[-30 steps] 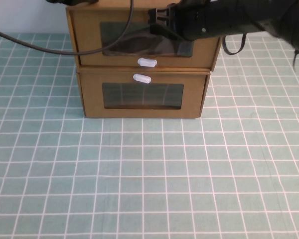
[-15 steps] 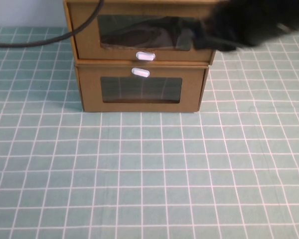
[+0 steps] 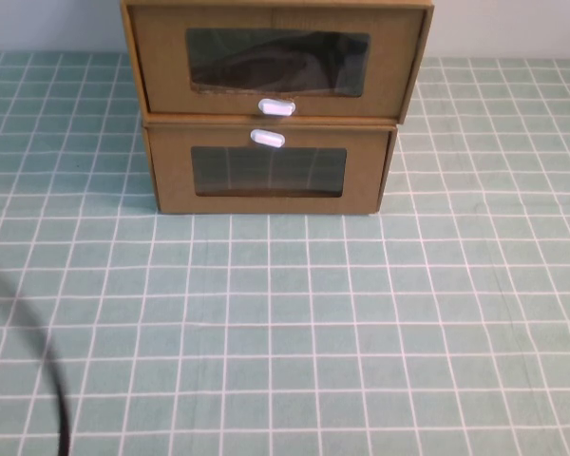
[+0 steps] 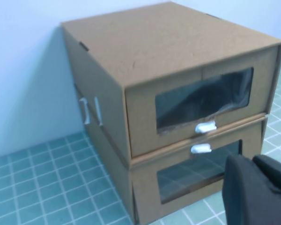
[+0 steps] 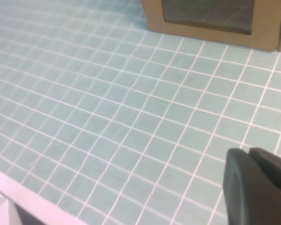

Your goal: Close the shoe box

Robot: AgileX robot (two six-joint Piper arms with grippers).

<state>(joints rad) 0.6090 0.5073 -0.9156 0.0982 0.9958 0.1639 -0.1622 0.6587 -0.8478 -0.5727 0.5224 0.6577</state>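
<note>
High view: right hand (image 5: 260, 187) gone from shoe box (image 3: 275, 59); both hands' (image 4: 257, 190) spread untellable.

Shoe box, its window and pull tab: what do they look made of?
Shoe box: brown cardboard, matte, with a raw edge at the corners. Window: looks like clear plastic film, glossy, dark contents showing through. Pull tab: small and white, probably plastic; too small to be sure. Left gripper hangs near the boxes, right gripper over the tablecloth.
</note>
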